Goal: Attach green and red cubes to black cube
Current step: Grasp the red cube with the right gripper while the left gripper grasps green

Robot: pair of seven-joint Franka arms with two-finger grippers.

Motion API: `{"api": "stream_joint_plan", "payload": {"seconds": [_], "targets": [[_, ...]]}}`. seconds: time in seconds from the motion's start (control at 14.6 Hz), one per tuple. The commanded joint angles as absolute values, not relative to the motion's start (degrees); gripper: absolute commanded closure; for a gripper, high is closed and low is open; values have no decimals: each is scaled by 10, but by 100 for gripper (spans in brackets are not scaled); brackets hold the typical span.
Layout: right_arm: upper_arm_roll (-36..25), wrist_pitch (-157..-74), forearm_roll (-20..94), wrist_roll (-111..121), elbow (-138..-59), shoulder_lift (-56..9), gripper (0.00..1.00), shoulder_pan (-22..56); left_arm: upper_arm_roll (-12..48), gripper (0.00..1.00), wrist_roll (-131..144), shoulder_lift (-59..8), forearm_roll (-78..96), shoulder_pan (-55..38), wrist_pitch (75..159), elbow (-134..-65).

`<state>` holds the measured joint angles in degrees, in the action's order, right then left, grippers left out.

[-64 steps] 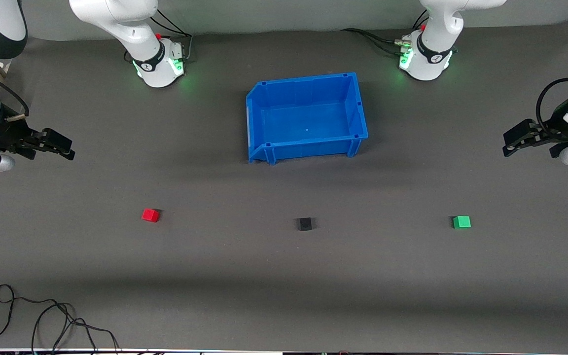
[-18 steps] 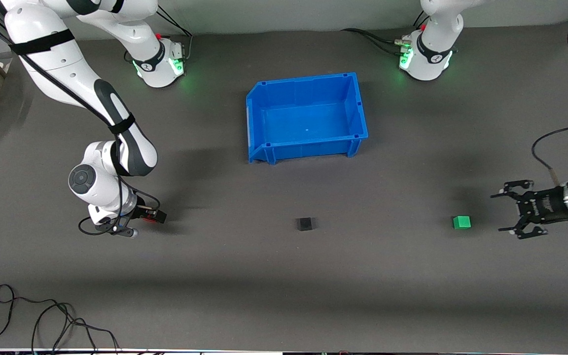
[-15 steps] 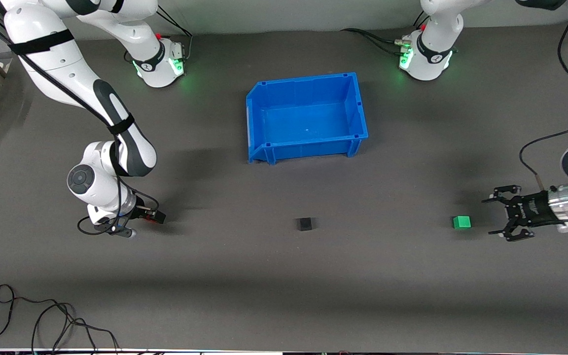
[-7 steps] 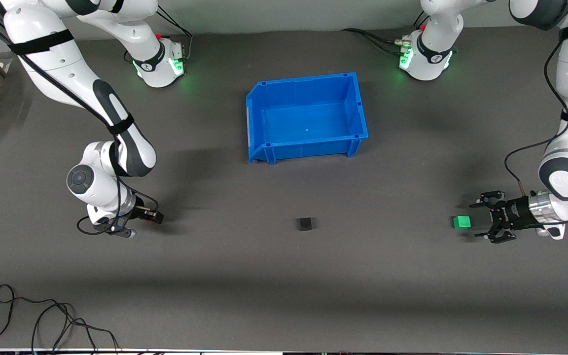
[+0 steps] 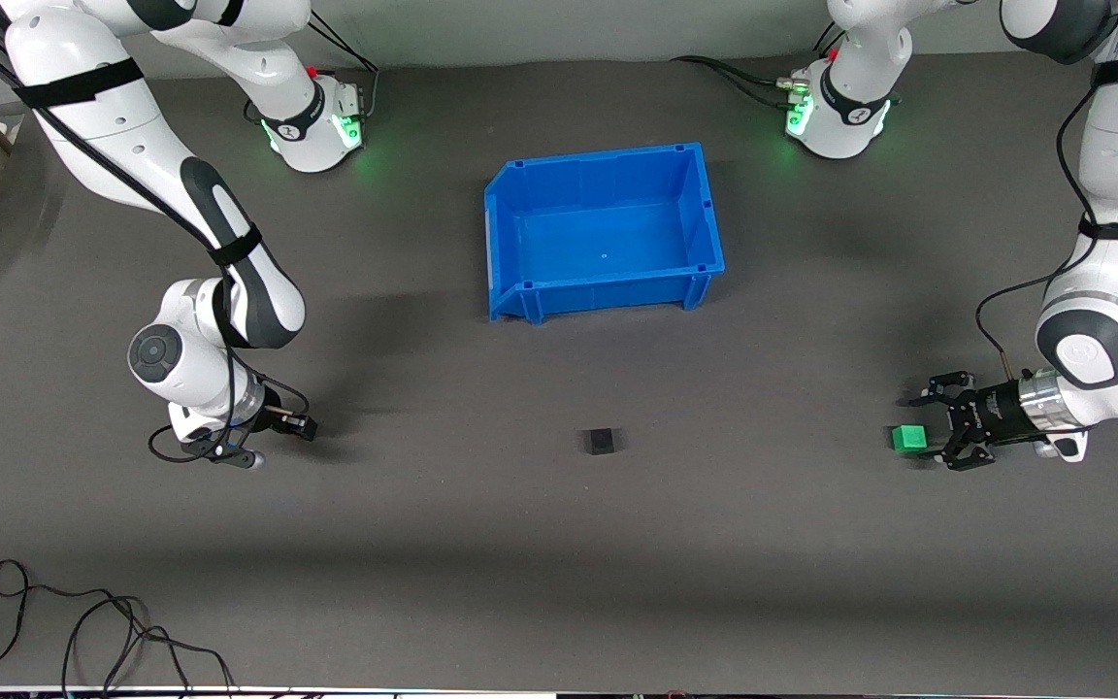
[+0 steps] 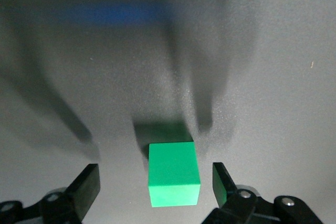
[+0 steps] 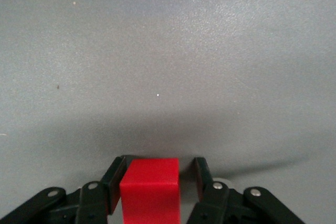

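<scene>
From my remote station I record 3 cubes on the grey table (image 5: pixel 559 544), all nearer the front camera than the blue bin (image 5: pixel 520 233).

The black cube (image 5: pixel 600 442) sits alone on the table, in front of the bin, roughly midway between the 2 grippers and well apart from both. It is equal-sided, so I log no long axis; its faces sit roughly square to the table edges.

The green cube (image 5: pixel 907 438) rests on the table toward the left arm's end. The left gripper (image 5: pixel 930 433) is low beside it, fingers (image 6: pixel 86 187) spread, 1 on each side with a gap to each; no contact.

The red cube (image 7: pixel 151 190) is toward the right arm's end, hidden in the front view. The right gripper (image 5: pixel 305 425) is closing around it, fingers (image 7: pixel 116 179) on 2 opposite sides, not yet gripping.
</scene>
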<state>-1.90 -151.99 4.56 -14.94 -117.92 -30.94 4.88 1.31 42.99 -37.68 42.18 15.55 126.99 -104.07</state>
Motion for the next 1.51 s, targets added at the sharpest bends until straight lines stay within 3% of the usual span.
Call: {"api": "stream_joint_plan", "payload": {"seconds": [0.0,0.14,0.27,0.48,0.68,0.82,1.1,1.44], "targets": [[-18,-1529,54,-156,-1178,-311,40,47,11,70,416,-367,434,152,1280,-1054],[-18,-1529,54,-156,-1178,-311,44,47,11,92,417,-366,435,152,1280,-1054],[-18,-1529,54,-156,-1178,-311,54,47,11,92,423,-363,435,152,1273,-1049],[-18,-1529,54,-156,-1178,-311,77,48,11,92,452,-355,431,152,1244,-1021],[-18,-1529,54,-156,-1178,-309,100,48,6,92,501,-346,417,156,1135,-957],[-18,-1528,92,-163,-1178,-303,100,49,9,92,548,-345,394,151,1096,-923],[-15,-1523,254,-223,-1169,-298,100,60,11,92,610,-338,388,104,1106,-916],[-18,-1515,263,-454,-1142,-296,100,135,11,92,727,-339,395,-5,1167,-905]]}}
